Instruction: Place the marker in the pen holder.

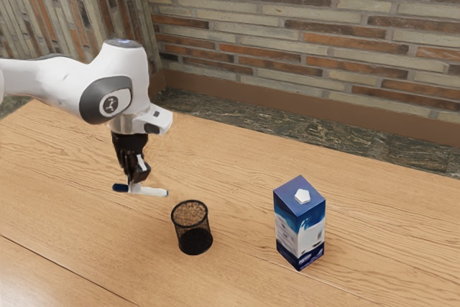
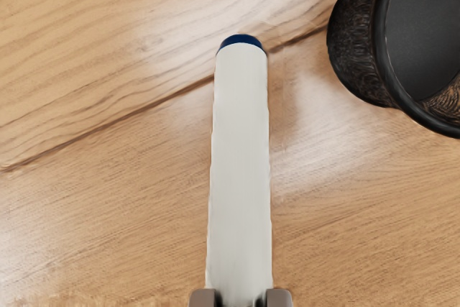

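My gripper [image 1: 134, 181] is shut on the marker [image 1: 149, 191], a white barrel with a blue cap, which lies nearly level between the fingers and looks raised above the table. In the wrist view the marker [image 2: 240, 170] stretches away from my gripper [image 2: 241, 298], whose two fingertips press it from both sides. The black mesh pen holder [image 1: 192, 228] stands upright, a short way from the marker's white end toward the exterior view's right. The pen holder [image 2: 359, 41] appears beside the marker in the wrist view too.
A blue and white carton [image 1: 300, 224] stands on the wooden table [image 1: 237, 163], farther toward the exterior view's right than the pen holder. A brick wall rises behind the table.
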`<state>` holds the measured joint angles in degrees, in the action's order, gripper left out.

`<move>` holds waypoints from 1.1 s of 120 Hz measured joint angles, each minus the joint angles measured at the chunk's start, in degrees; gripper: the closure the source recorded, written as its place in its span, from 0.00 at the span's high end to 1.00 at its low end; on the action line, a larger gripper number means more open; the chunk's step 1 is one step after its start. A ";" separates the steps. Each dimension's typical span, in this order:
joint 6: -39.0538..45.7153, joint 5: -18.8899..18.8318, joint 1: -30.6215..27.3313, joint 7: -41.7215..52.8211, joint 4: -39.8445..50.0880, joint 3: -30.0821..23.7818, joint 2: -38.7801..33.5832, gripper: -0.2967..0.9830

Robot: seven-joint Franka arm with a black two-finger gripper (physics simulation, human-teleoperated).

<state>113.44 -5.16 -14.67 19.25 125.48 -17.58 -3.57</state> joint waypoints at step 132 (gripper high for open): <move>-6.47 0.91 9.50 -4.90 -8.14 -2.16 5.84 0.56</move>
<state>106.98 -4.25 -5.17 14.35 117.34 -19.74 2.27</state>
